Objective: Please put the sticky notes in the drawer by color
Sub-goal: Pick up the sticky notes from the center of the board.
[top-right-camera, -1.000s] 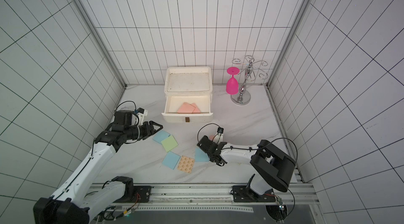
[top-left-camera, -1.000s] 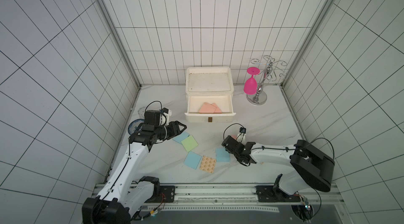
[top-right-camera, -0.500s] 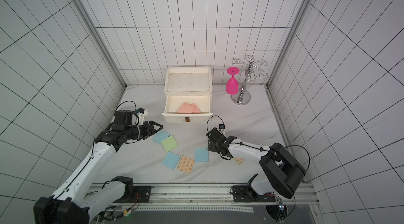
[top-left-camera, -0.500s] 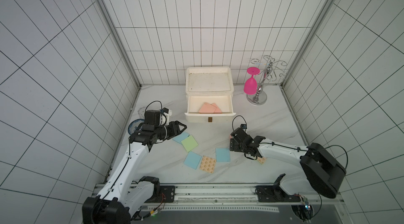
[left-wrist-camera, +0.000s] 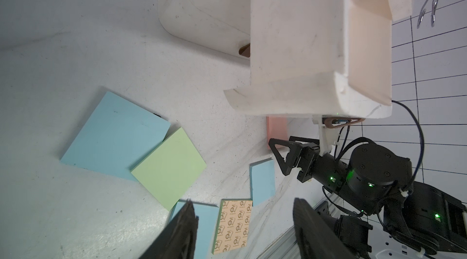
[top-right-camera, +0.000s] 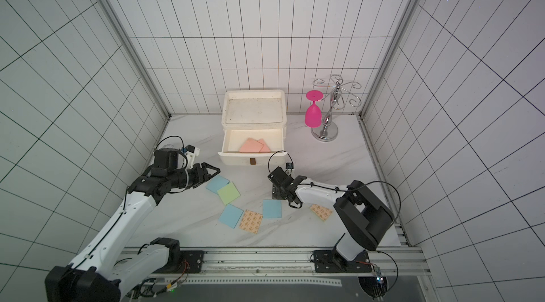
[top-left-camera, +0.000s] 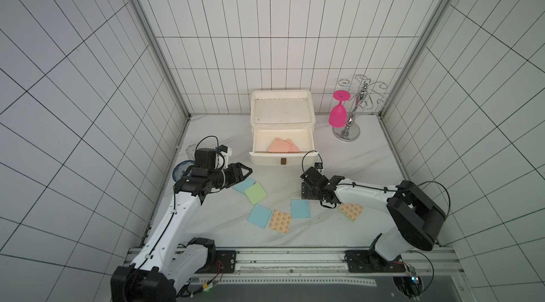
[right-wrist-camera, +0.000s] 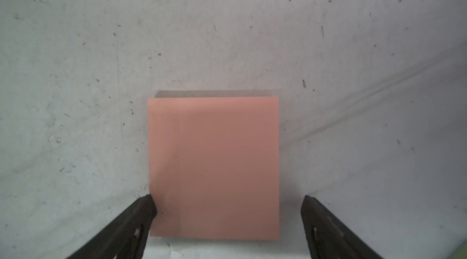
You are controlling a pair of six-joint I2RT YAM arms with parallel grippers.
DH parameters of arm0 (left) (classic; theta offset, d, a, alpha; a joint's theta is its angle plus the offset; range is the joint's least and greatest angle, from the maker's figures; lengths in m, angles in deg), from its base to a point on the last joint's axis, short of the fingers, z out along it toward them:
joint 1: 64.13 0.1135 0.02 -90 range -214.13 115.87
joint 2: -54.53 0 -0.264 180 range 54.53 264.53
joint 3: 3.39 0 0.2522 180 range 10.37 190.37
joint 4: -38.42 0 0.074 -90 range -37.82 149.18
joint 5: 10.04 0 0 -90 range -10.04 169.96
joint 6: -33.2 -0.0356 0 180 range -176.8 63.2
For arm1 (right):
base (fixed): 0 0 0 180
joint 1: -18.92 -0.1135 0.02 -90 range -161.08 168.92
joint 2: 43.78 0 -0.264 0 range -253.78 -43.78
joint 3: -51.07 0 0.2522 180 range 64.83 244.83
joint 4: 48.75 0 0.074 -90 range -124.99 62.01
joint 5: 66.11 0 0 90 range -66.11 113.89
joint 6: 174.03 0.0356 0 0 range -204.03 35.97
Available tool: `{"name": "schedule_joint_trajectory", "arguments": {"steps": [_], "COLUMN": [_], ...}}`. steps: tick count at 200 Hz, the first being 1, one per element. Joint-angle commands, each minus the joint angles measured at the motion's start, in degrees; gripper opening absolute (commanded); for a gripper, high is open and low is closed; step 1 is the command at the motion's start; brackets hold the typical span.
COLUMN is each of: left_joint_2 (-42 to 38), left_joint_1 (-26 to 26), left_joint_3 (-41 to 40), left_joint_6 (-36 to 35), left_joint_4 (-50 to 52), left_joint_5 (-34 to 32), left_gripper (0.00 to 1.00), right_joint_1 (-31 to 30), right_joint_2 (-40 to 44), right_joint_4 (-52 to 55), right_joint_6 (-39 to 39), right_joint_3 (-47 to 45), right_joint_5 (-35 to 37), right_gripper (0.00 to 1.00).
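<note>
Fingers (right-wrist-camera: 136, 219) of the right gripper (right-wrist-camera: 227, 198) spread around a salmon-pink pad (right-wrist-camera: 214, 166) on the tabletop (right-wrist-camera: 75, 68), close by the open drawer (top-left-camera: 265, 162). Left gripper (left-wrist-camera: 243, 203), likewise spread, hovers beside a blue pad (left-wrist-camera: 113, 131) partly under a green pad (left-wrist-camera: 169, 166).

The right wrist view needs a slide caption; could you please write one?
Open right pincer poised over a salmon-pink sticky note lying flat on the white tabletop.

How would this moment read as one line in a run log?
right gripper: open over pink pad on table | left gripper: open, empty | drawer: open, pink pads inside
</note>
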Motion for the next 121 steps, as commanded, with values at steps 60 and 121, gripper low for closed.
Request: {"name": "schedule_joint_trajectory", "arguments": {"steps": [60, 121], "left_joint_2": [-1.32, -1.62], "left_joint_1": [0.3, 0.3], "left_joint_3": [0.71, 0.72], "left_joint_6": [-0.06, -0.14], "left_joint_4": [-0.59, 0.07], "left_joint_5": [-0.5, -0.77], "left_gripper": [0.63, 0.63], "right_joint_1": [-0.53, -0.79], "right_joint_2": [8.73, -0.95], "right_joint_4": [3.6, -0.31], "right_joint_6": [-0.17, -0.27], "right_joint_3": [-0.56, 0.24], "right_joint_5": [1.18, -0.8], "right_gripper": [0.95, 0.95]}}
